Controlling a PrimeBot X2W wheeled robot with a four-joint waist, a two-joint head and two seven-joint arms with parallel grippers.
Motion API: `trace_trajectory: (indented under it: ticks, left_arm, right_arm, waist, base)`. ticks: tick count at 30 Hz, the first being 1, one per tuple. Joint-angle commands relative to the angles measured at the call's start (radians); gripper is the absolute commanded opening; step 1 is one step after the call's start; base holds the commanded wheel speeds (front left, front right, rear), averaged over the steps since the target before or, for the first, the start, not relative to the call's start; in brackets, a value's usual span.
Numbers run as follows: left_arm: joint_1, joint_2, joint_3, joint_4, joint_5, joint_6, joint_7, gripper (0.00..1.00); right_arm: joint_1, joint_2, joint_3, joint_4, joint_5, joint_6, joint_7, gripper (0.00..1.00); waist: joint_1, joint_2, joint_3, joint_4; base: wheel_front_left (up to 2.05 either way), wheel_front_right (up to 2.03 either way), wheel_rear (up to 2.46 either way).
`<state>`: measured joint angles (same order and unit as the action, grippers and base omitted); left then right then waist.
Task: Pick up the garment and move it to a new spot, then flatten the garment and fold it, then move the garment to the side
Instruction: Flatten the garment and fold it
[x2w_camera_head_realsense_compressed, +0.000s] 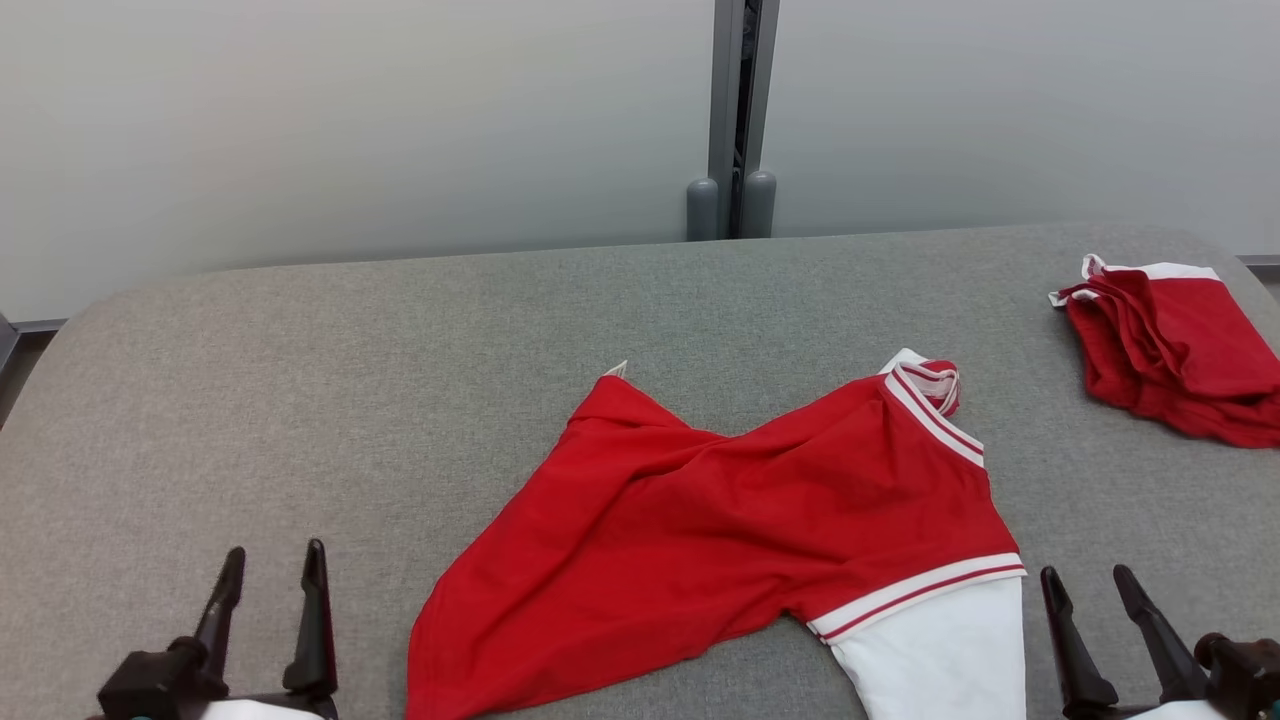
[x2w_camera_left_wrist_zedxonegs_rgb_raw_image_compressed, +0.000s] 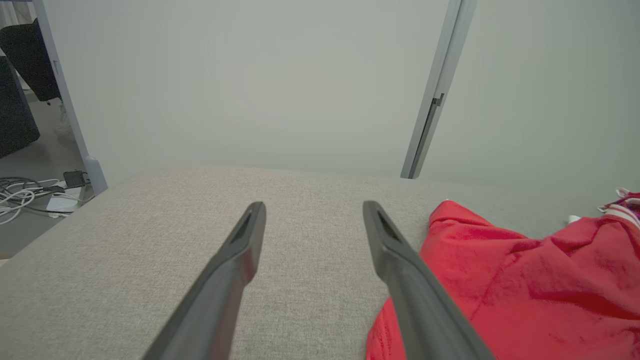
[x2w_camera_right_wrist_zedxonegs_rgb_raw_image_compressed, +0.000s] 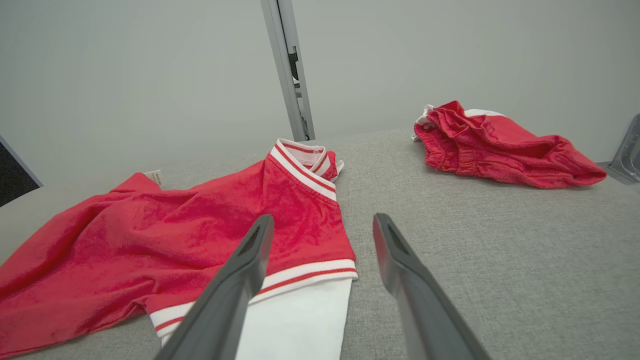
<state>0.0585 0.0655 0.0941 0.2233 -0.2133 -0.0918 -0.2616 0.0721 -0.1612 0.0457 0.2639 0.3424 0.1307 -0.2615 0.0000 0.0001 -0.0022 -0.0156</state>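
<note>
Head view, folded red garment (x2w_camera_head_realsense_compressed: 1175, 345) far right; left wrist view, cables (x2w_camera_left_wrist_zedxonegs_rgb_raw_image_compressed: 22, 195)

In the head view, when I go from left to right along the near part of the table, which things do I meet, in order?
left hand → red and white shirt → right hand
</note>
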Motion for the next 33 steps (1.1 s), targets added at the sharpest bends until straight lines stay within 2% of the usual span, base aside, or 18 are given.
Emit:
trace_trajectory:
  ticks: [1, 11, 20, 33]
  left_arm:
    - [0.015, 0.000, -0.007, 0.012, -0.005, -0.005, -0.004, 1.00]
    - [0.038, -0.005, -0.120, 0.160, -0.028, -0.026, 0.032, 1.00]
    - [0.075, -0.004, -0.217, 0.212, -0.056, -0.037, 0.045, 1.00]
    - [-0.027, -0.006, -0.308, 0.421, -0.131, -0.040, 0.054, 1.00]
  right_arm:
    - [0.003, -0.008, 0.004, 0.017, 0.002, 0.000, 0.001, 1.00]
    - [-0.008, -0.015, 0.031, 0.105, 0.007, 0.000, 0.036, 1.00]
    - [-0.004, -0.013, 0.034, 0.159, 0.018, 0.000, 0.046, 1.00]
    - [-0.025, 0.011, 0.096, 0.268, 0.037, 0.000, 0.109, 1.00]
  waist:
    - [0.0000, -0.0001, 0.000, 0.001]
    - [0.0000, -0.0001, 0.018, 0.013]
    - [0.0000, -0.0001, 0.031, 0.027]
    - [0.0000, -0.0001, 0.029, 0.026]
  base:
    - [0.00, 0.00, 0.00]
    - [0.00, 0.00, 0.00]
    - [0.00, 0.00, 0.00]
    - [0.00, 0.00, 0.00]
